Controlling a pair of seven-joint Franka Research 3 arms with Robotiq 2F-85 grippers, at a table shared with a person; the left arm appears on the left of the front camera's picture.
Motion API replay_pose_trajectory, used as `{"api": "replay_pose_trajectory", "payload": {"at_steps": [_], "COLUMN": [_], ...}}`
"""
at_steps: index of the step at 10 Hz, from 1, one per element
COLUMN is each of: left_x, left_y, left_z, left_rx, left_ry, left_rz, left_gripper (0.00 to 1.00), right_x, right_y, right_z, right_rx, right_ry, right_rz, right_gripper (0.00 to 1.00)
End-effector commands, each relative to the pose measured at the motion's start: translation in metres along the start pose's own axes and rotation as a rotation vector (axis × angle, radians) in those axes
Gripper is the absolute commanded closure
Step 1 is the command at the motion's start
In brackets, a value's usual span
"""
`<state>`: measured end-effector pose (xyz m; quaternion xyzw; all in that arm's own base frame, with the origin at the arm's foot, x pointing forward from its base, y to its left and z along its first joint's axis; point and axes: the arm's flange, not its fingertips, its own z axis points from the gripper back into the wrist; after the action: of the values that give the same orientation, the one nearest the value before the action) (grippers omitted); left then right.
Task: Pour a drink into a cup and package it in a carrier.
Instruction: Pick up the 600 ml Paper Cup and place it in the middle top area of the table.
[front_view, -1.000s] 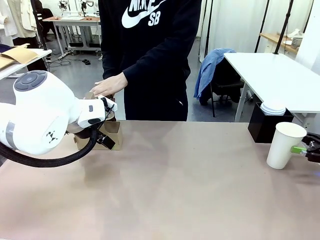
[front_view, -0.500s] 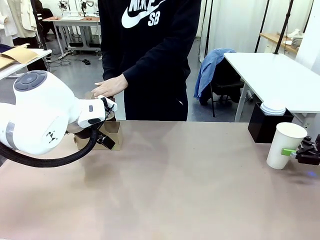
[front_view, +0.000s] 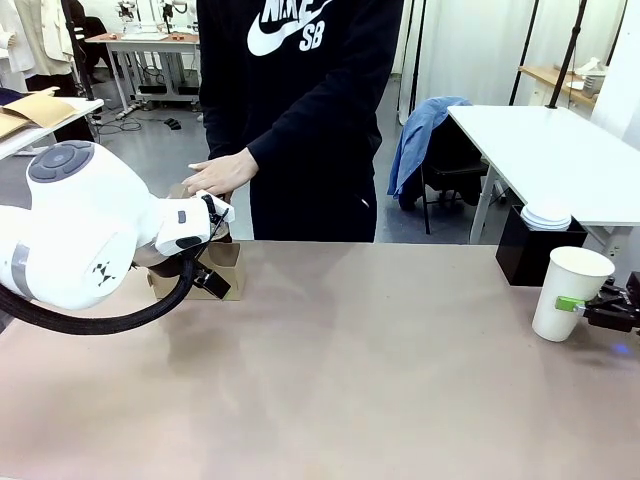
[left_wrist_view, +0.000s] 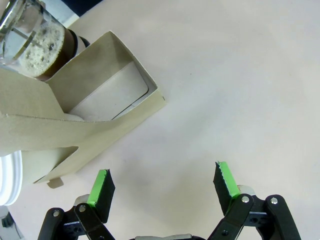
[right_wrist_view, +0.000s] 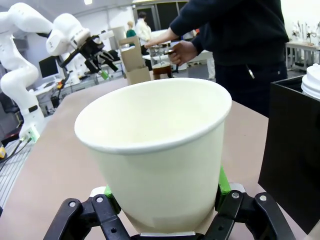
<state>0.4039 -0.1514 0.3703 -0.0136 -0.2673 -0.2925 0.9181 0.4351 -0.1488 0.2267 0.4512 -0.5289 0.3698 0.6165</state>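
Note:
The cup (front_view: 568, 290) is a white paper cup, open-topped and empty, standing at the table's far right. My right gripper (front_view: 580, 305) is shut on it low down. In the right wrist view its green pads (right_wrist_view: 220, 182) press both sides of the cup (right_wrist_view: 155, 145). The brown cardboard carrier (front_view: 218, 270) stands at the far left, partly hidden behind my left arm. Beside the carrier (left_wrist_view: 75, 115) my left gripper (left_wrist_view: 162, 182) hangs open over bare table. The drink (left_wrist_view: 40, 42), brown and frothy, sits in a glass press jug behind the carrier.
A person stands at the far side with one hand (front_view: 215, 175) over the carrier and jug. A black box (front_view: 530, 250) with white lids (front_view: 547, 215) stands just behind the cup. Another table (front_view: 560, 150) lies beyond on the right.
My right gripper came in from the right edge and shut on the cup, which barely moved. The left arm has not moved.

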Motion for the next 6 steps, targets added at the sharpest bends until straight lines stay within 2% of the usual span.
{"api": "replay_pose_trajectory", "payload": {"at_steps": [1, 3, 4, 6], "left_x": [0.000, 0.000, 0.000, 0.000], "left_y": [0.000, 0.000, 0.000, 0.000], "left_z": [0.000, 0.000, 0.000, 0.000], "left_rx": [-0.001, -0.001, -0.001, -0.001], "left_ry": [0.000, 0.000, 0.000, 0.000], "left_rz": [0.000, 0.000, 0.000, 0.000], "left_gripper": [0.00, 0.00, 0.00, 0.00], "right_x": [0.002, 0.000, 0.022, 0.068], "right_y": [0.000, 0.000, 0.013, 0.038], "right_z": [-0.002, 0.000, -0.007, -0.029], "right_rx": [0.002, 0.000, -0.062, -0.263], "right_ry": [0.005, 0.000, -0.025, 0.023], "right_rz": [0.014, 0.001, -0.099, -0.194], "right_gripper": [0.20, 0.20, 0.20, 0.20]}}
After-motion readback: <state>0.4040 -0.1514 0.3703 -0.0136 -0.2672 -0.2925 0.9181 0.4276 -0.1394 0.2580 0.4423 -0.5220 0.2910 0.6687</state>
